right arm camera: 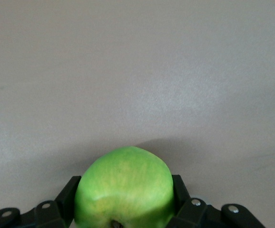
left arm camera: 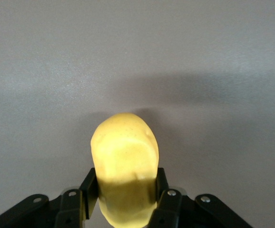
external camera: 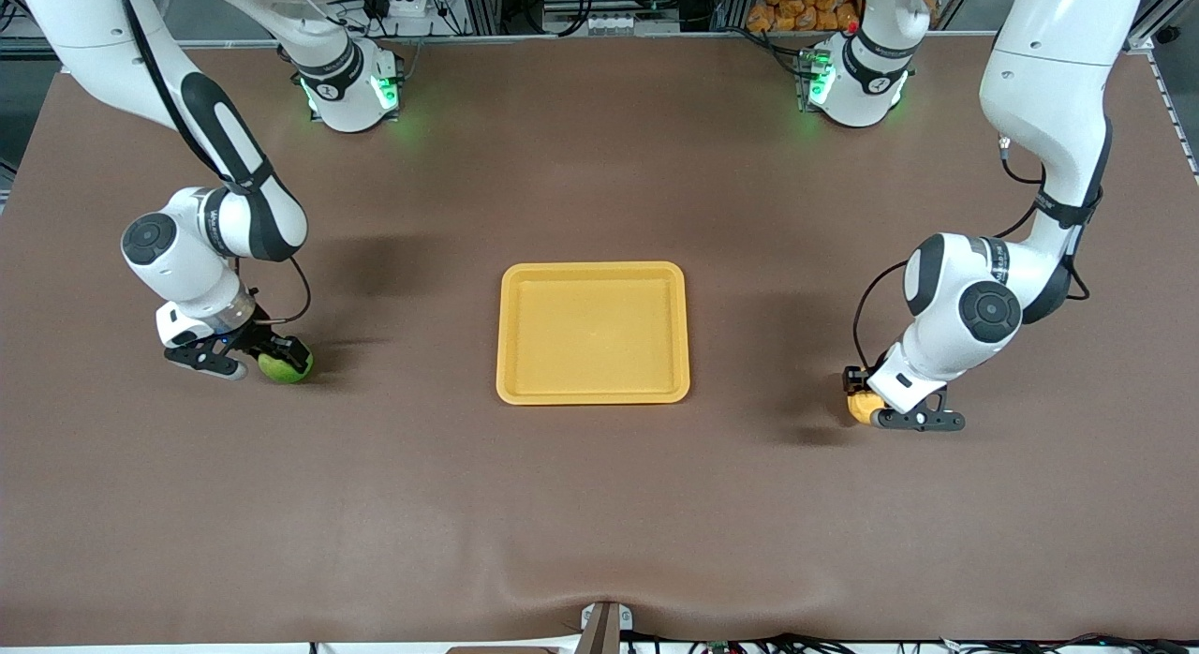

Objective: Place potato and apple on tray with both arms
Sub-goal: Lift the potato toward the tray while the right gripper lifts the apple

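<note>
A: So, where are the two items found?

B: The apple (external camera: 284, 366) is gripped by the right gripper (external camera: 245, 357) toward the right arm's end of the brown surface (external camera: 599, 504). In the right wrist view the fingers (right arm camera: 67, 195) are seen pressed against both flanks of the green fruit. The potato (external camera: 864, 407) is clamped in the left gripper (external camera: 890, 412) toward the left arm's end, with the fingers (left arm camera: 89, 190) closed on its lower half. Whether either item is clear of the surface cannot be told.

A: And the tray?

B: The yellow tray (external camera: 512, 328) is lying flat in the middle, well apart from both items, and nothing is seen in it.

A: How should the lift be done well?

B: In all likelihood a straight rise would be wanted first, so nothing is dragged across the surface. The potato is held near one end, so some swing could be expected; a steady pace is advised.

A: What room is there?

B: Open surface is seen between each gripper and the tray. The low raised rim must be cleared before each item is set down, and separate halves should be chosen so the grippers are kept apart.
</note>
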Available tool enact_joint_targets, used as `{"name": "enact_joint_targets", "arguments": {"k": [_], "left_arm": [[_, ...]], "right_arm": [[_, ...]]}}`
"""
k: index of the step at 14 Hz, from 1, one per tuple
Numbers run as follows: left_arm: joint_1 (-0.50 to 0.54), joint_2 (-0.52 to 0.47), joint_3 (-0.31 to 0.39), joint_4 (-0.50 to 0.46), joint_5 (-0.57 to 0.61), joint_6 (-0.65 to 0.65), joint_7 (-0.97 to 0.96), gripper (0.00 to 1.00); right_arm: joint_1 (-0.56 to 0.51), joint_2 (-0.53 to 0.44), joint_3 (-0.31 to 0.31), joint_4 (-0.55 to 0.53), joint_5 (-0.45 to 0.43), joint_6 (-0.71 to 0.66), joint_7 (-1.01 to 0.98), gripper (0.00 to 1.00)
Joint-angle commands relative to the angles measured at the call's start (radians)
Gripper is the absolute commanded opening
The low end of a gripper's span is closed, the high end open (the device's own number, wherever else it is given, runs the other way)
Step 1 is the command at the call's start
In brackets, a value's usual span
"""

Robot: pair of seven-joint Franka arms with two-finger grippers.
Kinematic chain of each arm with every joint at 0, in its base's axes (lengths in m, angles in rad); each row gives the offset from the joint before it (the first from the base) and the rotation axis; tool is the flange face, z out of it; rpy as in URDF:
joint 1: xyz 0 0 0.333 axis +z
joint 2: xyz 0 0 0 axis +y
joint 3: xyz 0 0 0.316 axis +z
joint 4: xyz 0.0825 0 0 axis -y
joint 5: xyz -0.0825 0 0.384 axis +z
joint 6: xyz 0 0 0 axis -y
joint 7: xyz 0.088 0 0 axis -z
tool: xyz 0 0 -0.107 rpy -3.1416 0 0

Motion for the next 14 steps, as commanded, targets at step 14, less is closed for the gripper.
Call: {"name": "enact_joint_targets", "arguments": {"k": [14], "left_arm": [[-0.163, -0.025, -0.006, 0.196, 0.021, -0.324, -0.254, 0.00]], "right_arm": [[-0.014, -0.169, 0.000, 0.027, 0.002, -0.207, -0.043, 0.00]]}}
